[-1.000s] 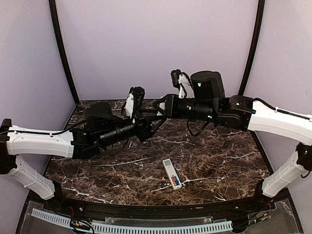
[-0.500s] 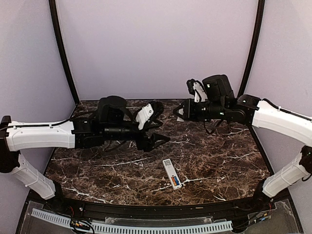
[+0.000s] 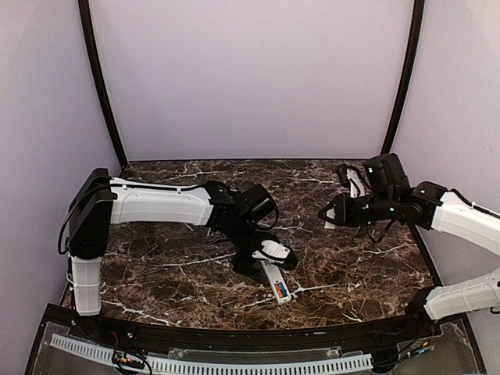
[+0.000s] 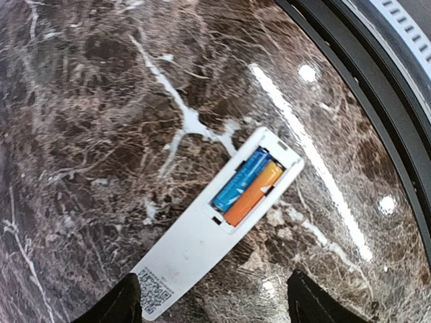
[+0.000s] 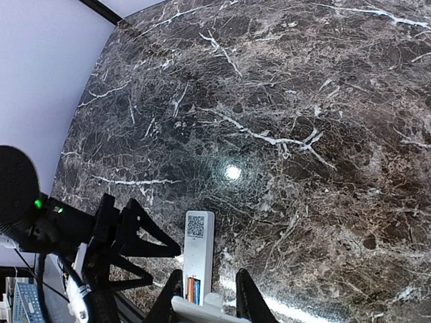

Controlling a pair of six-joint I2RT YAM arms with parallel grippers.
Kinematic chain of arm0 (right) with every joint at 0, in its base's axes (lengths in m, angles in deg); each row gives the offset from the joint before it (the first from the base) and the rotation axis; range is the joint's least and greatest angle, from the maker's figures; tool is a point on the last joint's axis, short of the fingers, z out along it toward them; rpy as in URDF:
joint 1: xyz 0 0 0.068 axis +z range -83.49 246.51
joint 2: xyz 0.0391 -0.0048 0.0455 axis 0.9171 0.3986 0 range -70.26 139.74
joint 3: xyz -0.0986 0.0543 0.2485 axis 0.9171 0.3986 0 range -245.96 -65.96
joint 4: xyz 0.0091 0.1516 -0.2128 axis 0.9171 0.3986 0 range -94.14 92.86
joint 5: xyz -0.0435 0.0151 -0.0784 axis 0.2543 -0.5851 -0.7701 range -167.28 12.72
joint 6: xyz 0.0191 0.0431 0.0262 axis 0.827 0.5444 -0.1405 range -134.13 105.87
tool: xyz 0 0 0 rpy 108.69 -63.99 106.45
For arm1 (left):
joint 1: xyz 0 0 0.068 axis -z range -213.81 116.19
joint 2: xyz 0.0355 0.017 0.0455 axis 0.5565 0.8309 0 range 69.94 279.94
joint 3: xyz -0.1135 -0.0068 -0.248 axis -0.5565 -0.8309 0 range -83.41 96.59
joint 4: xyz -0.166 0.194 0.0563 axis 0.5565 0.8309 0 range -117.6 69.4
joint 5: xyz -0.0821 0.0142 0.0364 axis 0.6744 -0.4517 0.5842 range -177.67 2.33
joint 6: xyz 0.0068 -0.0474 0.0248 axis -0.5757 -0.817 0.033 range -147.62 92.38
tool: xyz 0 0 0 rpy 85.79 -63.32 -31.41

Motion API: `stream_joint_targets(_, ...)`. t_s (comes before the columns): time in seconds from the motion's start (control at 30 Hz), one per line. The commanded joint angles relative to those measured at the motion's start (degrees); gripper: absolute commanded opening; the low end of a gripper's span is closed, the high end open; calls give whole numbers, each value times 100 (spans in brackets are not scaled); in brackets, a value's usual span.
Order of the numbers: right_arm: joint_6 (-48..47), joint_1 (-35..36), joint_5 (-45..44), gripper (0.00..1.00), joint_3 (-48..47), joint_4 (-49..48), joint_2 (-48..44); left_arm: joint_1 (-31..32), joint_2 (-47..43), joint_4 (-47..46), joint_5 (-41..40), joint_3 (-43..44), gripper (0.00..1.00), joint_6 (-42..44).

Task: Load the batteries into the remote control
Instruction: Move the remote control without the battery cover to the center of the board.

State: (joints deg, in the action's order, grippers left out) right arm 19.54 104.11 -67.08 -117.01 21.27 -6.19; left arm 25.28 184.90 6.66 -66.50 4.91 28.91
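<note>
from where i stand, the remote control (image 4: 192,252) lies face down on the marble bench (image 3: 351,266), near its front edge, with the battery bay open. the batteries (image 4: 246,185), one blue and one orange, sit side by side in that bay, touching each other. the left claw (image 4: 214,297) hangs right over the remote, its fingers spread wide to either side and gripping nothing. the right claw (image 5: 207,296) is well off to the right, up above the bench, nearly closed on a thin white plate (image 5: 201,308). i'd guess that is the bay's cover, though i can't be sure.

the remote looks light, stiff and smooth, so on this polished stone it would likely skate if pushed from one side. i'd pinch it across its long edges, toward the end with the printed label (image 4: 153,291), clear of the open bay. the batteries are tiny, round and slick, apt to roll or pop out if the body is tilted. the plate seems thin and perhaps a bit flexible, so it's best held by its edges and slid on flat, not forced.
</note>
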Motion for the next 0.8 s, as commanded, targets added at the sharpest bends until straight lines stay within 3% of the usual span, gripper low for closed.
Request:
stream_joint_targets(0.0, -147, -101, 336, 6, 251, -71, -306, -19, 300, 925, 367, 593, 74, 1173)
stream_joint_targets(0.13, -232, -123, 523, 5, 326, -132, -274, -12, 775, 1338, 209, 1107, 75, 1439)
stream_joint_targets(0.57, -276, -122, 840, 4, 377, -386, -14, 77, 1193, 614, -59, 860, 76, 1576)
stream_joint_targets(0.77, -240, -124, 869, 4, 380, -419, 7, 157, 1254, 793, -226, 824, 67, 1539)
